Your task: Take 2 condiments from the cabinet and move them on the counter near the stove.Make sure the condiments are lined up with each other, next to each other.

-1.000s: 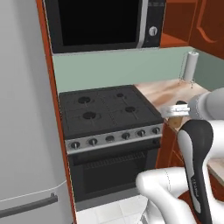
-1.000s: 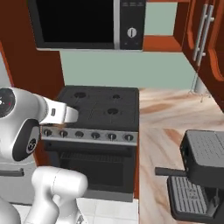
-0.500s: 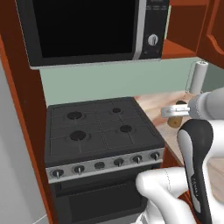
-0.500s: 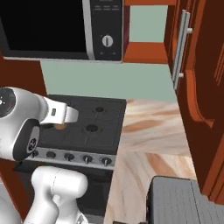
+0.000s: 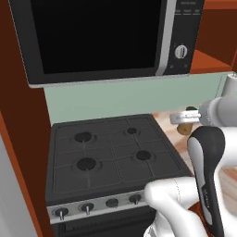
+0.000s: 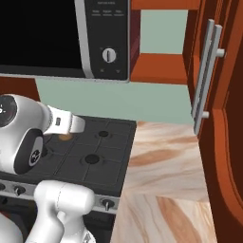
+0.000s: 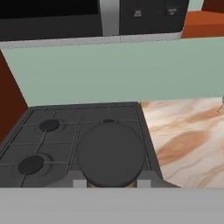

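My gripper (image 7: 111,184) is shut on a condiment, a small light-brown shaker whose round black cap (image 7: 111,153) sits between the finger tips. It hangs above the stove (image 7: 65,144), close to that cooktop's right edge. From the left base the gripper (image 5: 186,119) shows with the condiment (image 5: 185,129) under it, over the seam of stove (image 5: 111,152) and counter. The right base view has the gripper (image 6: 71,129) and condiment (image 6: 65,137) above the stove (image 6: 90,159). The veined counter (image 6: 166,166) lies right of it. The cabinet (image 6: 159,71) stands shut, its doors' silver handles side by side.
A black microwave (image 5: 102,37) hangs low over the stove. The shut cabinet hangs over the counter's right side. A pale green wall (image 7: 113,70) backs both stove and counter. A red-brown panel (image 5: 18,139) borders the stove's left.
The whole picture has shifted and grown as the base drove nearer the stove. The gripper has kept its hold on the condiment, in much the same place relative to the arm.
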